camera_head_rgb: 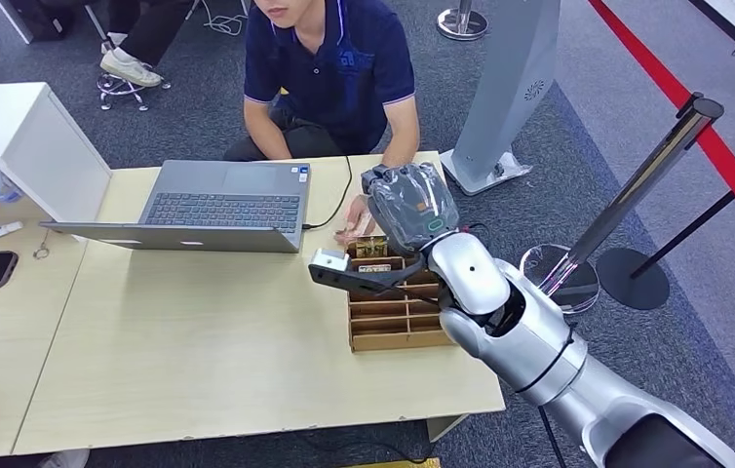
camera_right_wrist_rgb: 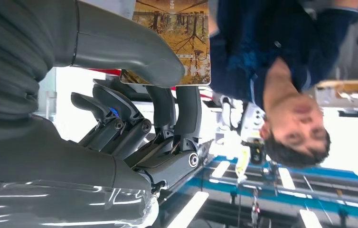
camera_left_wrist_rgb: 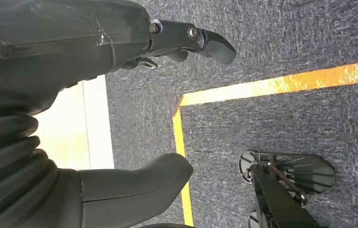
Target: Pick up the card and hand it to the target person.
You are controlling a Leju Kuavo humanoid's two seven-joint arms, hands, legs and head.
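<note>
Pinching a brown-and-gold printed card (camera_right_wrist_rgb: 174, 40) between thumb and dark fingers, the right robot hand (camera_head_rgb: 407, 207) is raised over the pale wooden counter (camera_head_rgb: 198, 341), above a compartmented wooden card box (camera_head_rgb: 393, 312), facing a seated person in a navy polo shirt (camera_head_rgb: 329, 68). The left robot hand (camera_left_wrist_rgb: 120, 95) hangs with fingers spread, holding nothing.

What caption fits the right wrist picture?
Right hand pinches a brown card while a person sits just beyond.

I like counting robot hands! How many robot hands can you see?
2. The right hand pinches the card near the person; the left hand hangs over the carpet.
</note>
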